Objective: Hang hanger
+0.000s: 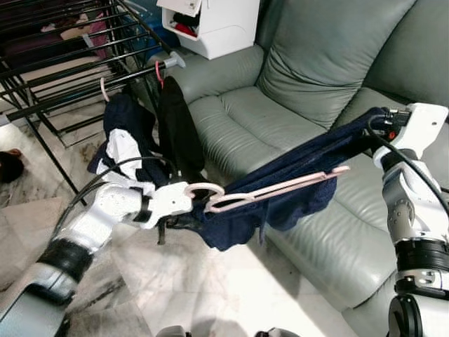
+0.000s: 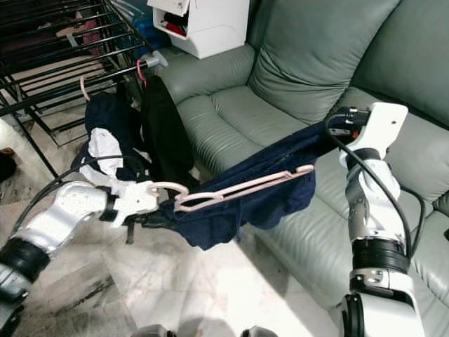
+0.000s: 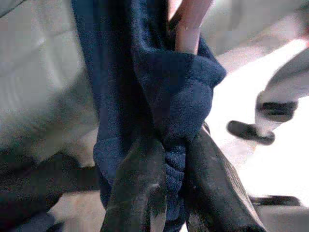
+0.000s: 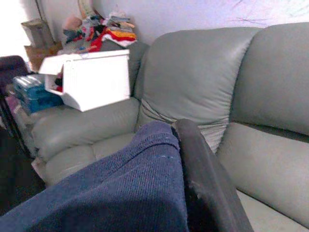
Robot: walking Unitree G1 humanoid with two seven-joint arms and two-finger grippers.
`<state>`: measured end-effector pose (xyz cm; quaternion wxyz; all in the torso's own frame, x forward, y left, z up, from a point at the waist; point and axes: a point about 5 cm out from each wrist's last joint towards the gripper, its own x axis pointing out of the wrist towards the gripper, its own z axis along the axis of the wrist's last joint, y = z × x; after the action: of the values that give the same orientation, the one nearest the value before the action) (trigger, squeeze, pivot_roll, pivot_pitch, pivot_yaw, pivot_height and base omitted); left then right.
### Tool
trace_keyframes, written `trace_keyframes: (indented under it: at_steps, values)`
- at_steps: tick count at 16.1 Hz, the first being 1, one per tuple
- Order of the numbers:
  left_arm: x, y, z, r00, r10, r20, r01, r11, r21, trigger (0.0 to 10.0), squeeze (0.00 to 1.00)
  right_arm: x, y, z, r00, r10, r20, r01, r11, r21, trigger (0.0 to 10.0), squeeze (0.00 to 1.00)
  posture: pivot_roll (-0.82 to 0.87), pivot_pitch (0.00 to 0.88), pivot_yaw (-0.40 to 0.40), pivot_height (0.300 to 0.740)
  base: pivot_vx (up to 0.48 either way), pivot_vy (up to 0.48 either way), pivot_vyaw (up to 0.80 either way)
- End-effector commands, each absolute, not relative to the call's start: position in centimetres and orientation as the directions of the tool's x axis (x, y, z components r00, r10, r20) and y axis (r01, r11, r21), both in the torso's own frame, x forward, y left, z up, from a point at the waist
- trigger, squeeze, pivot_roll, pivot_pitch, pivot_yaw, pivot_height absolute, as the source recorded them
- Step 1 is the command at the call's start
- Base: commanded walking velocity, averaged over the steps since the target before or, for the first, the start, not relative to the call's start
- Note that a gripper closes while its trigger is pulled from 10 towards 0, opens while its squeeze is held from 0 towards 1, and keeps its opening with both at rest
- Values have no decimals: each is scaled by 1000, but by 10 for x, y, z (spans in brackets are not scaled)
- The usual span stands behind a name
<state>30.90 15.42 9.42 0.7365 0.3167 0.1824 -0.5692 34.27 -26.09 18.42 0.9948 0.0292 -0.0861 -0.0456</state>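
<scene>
- My left claw (image 3: 166, 193) pinches the navy garment (image 1: 280, 186) by the pink hanger (image 1: 270, 189), held low over the floor in front of the sofa.
- Right claw (image 4: 193, 179) carries the other end; grip can't tell.
- Keep it taut, swing the hook toward the rack (image 1: 63, 63).

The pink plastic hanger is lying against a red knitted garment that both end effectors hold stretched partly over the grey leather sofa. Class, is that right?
Not quite. The garment is dark navy blue, not red, as the left eye view shows. The rest stands: the pink plastic hanger lies against it, and the left end effector and right end effector hold it partly over the grey leather sofa.
</scene>
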Motion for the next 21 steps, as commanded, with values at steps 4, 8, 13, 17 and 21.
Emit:
trace_keyframes:
  at_steps: [4,8,13,17,21]
  values:
    - [296,205,47,329,-461,-824,929,314,195,0,0,336,-271,227,929,-133,344,117,991,66,0,0,-20,0,39,740,0,0,0]
    - [304,211,37,474,-365,-801,842,453,292,0,0,337,-257,224,937,-80,339,70,997,43,0,0,-18,0,37,740,0,0,0]
    - [317,215,47,663,-403,-631,628,759,174,0,0,333,-253,215,948,-22,317,42,997,-57,0,0,-17,0,37,740,0,0,0]
    - [311,226,40,654,-372,-659,610,774,168,0,0,332,-249,210,952,-10,307,35,997,-75,0,0,-13,0,36,740,0,0,0]
    - [319,215,38,728,-237,-643,560,747,359,0,0,344,-222,207,957,-13,289,28,998,-48,0,0,-19,0,36,740,0,0,0]
